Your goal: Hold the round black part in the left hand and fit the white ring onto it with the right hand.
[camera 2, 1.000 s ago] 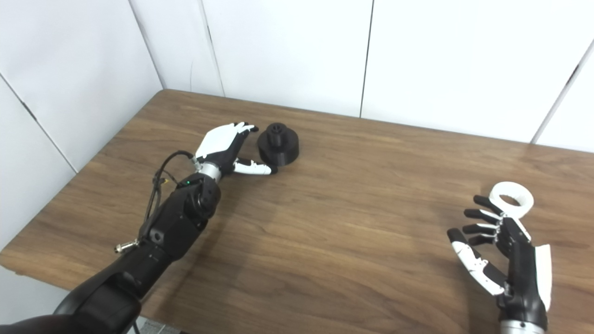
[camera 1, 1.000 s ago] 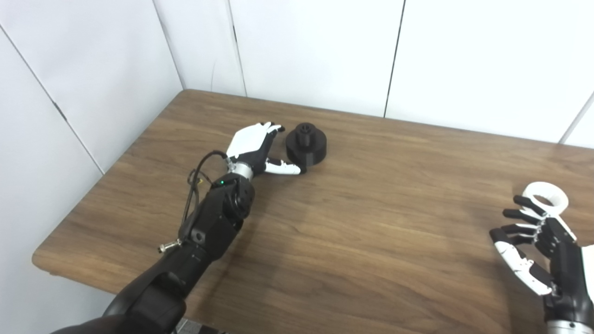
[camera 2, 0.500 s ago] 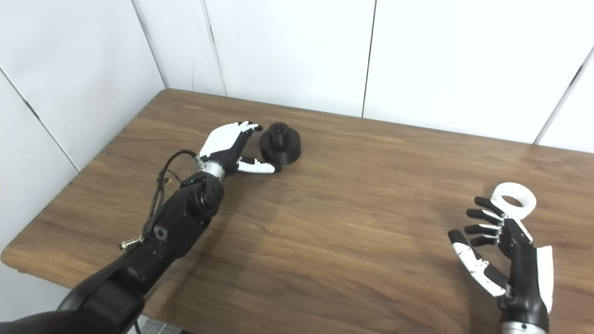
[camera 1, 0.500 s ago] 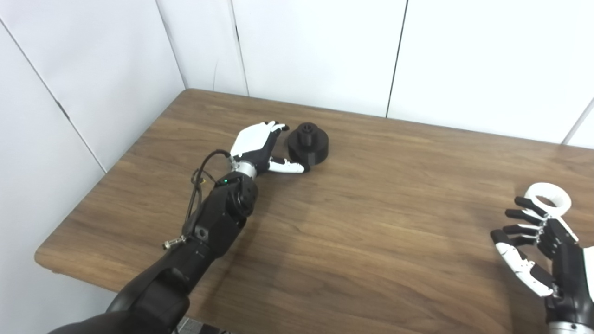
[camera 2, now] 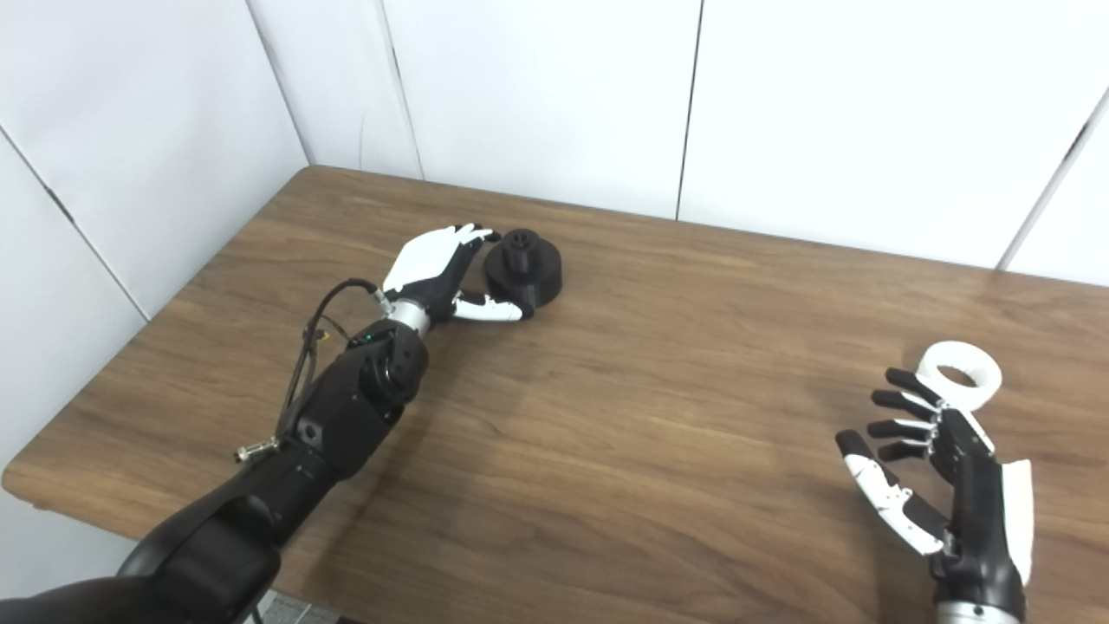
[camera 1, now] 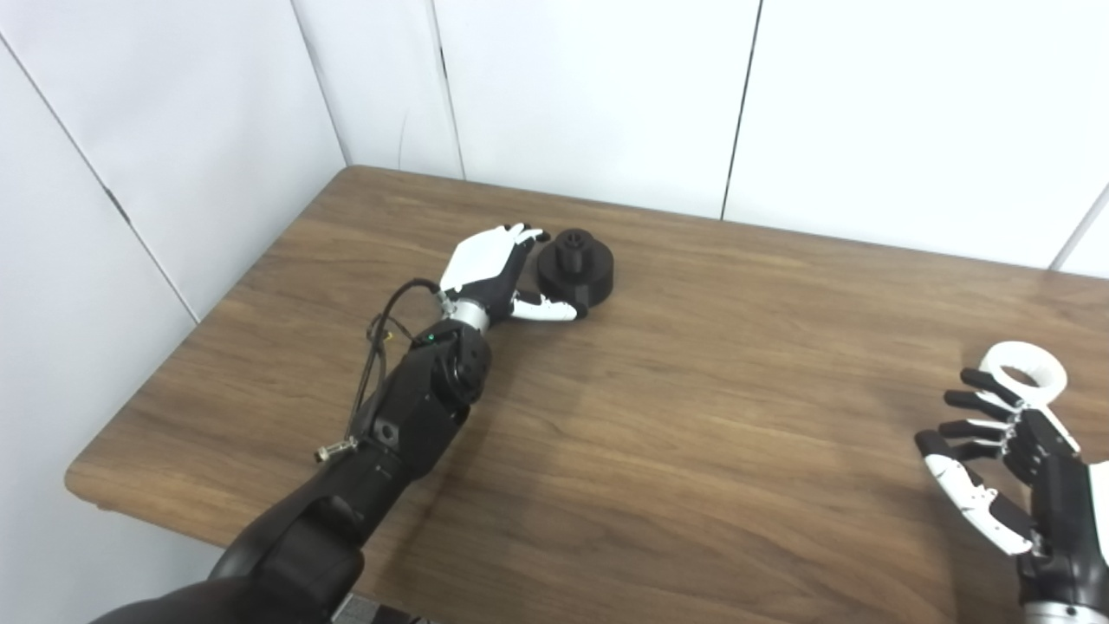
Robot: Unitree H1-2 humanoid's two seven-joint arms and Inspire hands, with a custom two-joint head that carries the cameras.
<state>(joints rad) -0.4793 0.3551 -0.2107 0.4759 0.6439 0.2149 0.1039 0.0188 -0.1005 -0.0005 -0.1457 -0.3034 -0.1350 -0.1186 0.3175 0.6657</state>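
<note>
The round black part (camera 1: 579, 270) stands on the wooden table (camera 1: 693, 416) at the back left, a small hub rising from its top. My left hand (camera 1: 494, 273) is open right beside it on its left: the fingers reach toward its far left side and the thumb lies along its near side. Whether they touch it I cannot tell. The white ring (camera 1: 1027, 369) lies flat near the table's right edge. My right hand (camera 1: 996, 459) is partly open just in front of the ring, its fingertips close to the ring's near rim, nothing in it.
White wall panels (camera 1: 598, 95) close off the table at the back and on the left. A black cable (camera 1: 381, 334) loops off my left wrist. The table's front edge (camera 1: 130, 507) runs near my left forearm.
My left hand has moved right and forward to the black part, its fingers now beside the part's far left side. The right hand and the ring have stayed put.
</note>
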